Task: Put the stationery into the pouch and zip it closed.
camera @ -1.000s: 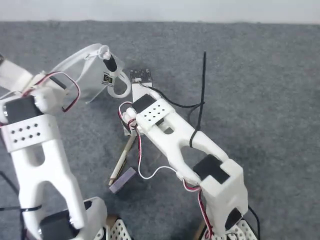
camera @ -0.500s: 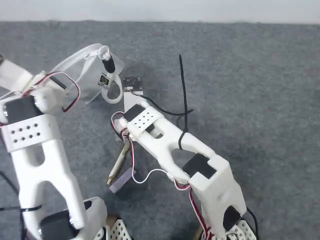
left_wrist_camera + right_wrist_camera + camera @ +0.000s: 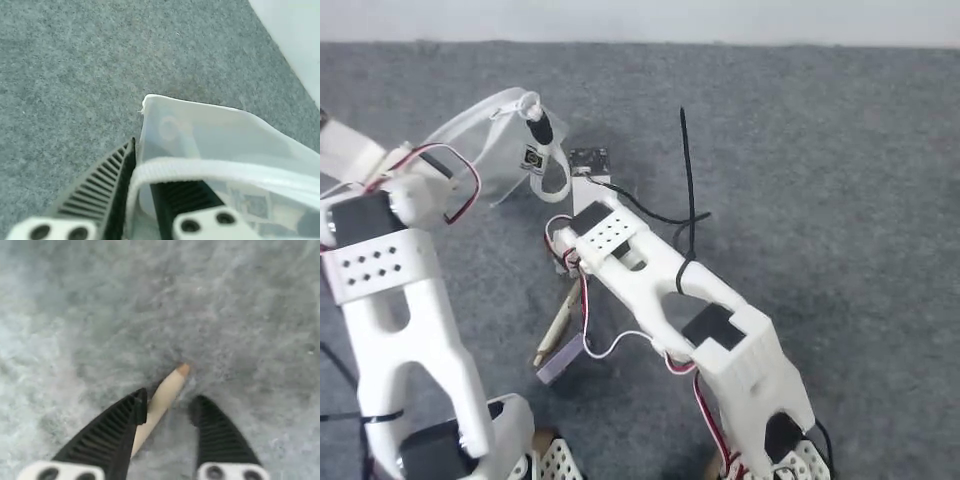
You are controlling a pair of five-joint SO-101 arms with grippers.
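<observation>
At far left, pouch [image 3: 485, 140] raised, rim pinched in left gripper [image 3: 145, 170]; at near centre, pen [image 3: 170, 382] flat on carpet [image 3: 820, 150], between spread jaws of right gripper [image 3: 170, 399]; eraser [image 3: 563, 360] just beside its near end; best centred over shaft, lowered, closed squarely against rolling.

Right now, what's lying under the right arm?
A beige pen on the carpet, one end between the right gripper's open fingers, and a grey eraser beside its other end. The arm hides the pen's far end.
</observation>
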